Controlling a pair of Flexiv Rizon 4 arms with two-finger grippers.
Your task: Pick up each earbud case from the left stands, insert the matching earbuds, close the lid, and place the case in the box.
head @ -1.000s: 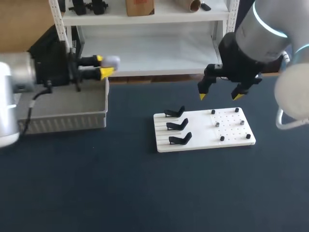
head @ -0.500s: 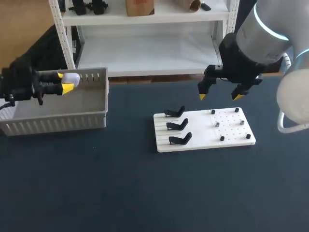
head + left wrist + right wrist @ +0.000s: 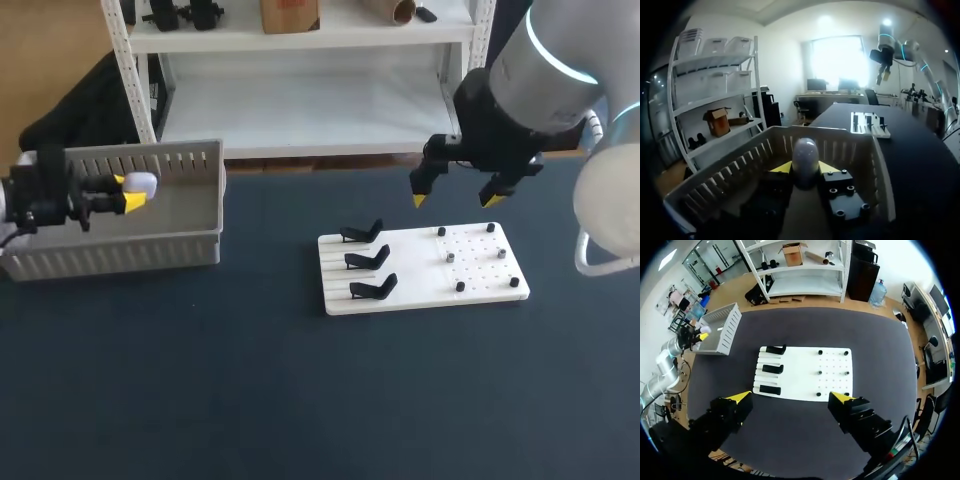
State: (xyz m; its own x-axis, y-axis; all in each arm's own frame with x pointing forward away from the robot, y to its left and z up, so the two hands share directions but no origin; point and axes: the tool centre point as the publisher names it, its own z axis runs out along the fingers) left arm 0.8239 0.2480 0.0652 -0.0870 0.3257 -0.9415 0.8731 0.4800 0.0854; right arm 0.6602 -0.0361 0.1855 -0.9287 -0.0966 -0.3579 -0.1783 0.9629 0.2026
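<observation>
Left gripper [image 3: 805,167]: clamped on the earbud case [image 3: 805,156] from 2 sides, a yellow tip at each flank; it hangs over the inside of the box [image 3: 858,146]
Earbud case: pale, rounded, lid looks closed; held above the box floor, not yet set down
Box: grey, slotted walls, at the table's left side; whether other cases lie in it I cannot tell
Right gripper [image 3: 455,200]: fingers apart, holding nothing; it hovers above the white board [image 3: 420,265], well apart from the left gripper
Stands: 3 black stands [image 3: 368,259] in a column on the board's left part, all bare
Pegs [image 3: 460,287]: small dark pegs on the board's right part; no earbuds made out there
Progress: judging by the 3 bare stands, this is likely the last case; insertion and lid closing look done; what is left is lowering it, releasing it in the box and withdrawing
</observation>
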